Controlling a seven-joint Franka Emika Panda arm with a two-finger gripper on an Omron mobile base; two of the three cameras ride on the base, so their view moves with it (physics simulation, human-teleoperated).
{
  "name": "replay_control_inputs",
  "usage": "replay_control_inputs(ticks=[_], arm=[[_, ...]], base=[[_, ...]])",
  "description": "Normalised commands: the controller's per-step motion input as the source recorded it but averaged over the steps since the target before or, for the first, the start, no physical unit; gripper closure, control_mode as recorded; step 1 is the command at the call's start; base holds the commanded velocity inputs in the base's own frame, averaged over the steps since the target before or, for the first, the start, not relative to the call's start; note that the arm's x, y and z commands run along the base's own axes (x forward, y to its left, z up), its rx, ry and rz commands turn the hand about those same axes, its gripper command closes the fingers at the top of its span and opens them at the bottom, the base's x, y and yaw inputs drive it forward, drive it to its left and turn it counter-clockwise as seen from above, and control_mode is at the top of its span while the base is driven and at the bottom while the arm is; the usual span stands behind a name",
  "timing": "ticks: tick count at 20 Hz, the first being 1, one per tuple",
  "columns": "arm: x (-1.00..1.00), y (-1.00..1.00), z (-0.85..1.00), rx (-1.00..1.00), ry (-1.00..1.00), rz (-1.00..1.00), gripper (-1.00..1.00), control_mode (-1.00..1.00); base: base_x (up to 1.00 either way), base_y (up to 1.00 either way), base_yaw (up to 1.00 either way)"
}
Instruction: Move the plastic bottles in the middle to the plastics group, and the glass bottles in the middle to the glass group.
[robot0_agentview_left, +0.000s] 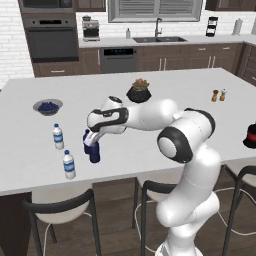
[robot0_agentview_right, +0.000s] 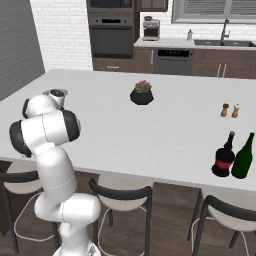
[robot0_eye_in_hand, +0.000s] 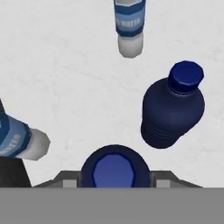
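Nearby, second navy bottle (robot0_eye_in_hand: 173, 109) beside gripper-held navy bottle (robot0_eye_in_hand: 114, 168).

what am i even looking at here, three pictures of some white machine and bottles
It is a white robot arm on a driving base, in a computer-rendered kitchen. Two pictures come from cameras on the base, behind the arm to its left and right. The third comes from a camera on the hand, looking straight down along the gripper.

In the left base view the gripper sits over a dark navy bottle, its two fingers either side of the cap; the hand view shows that cap between them. It seems closed on it. A second navy bottle stands right beside it, and two clear water bottles stand nearby, with a bowl of blueberries behind.

In the right base view a black red-labelled bottle and a green bottle stand at the far right of the white counter, with a potted plant mid-counter.
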Motion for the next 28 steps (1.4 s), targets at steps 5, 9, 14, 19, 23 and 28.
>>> replay_control_inputs(ticks=[5,9,14,19,23,28], arm=[[0.0,0.42,-0.15,0.0,0.09,0.0,1.0,-1.0],[0.04,0.24,-0.11,0.0,0.03,0.0,1.0,-1.0],[0.09,0.21,-0.25,0.0,0.0,0.0,1.0,-1.0],[0.0,0.02,-0.33,0.0,-0.08,0.0,1.0,-1.0],[0.0,0.0,-0.39,0.0,-0.15,0.0,1.0,-1.0],[-0.24,0.0,-0.11,0.0,-0.15,0.0,1.0,-1.0]], base=[[0.0,0.0,0.0],[0.0,0.0,0.0],[0.0,0.0,0.0],[0.0,0.0,0.0],[0.0,0.0,0.0],[0.0,0.0,0.0]])
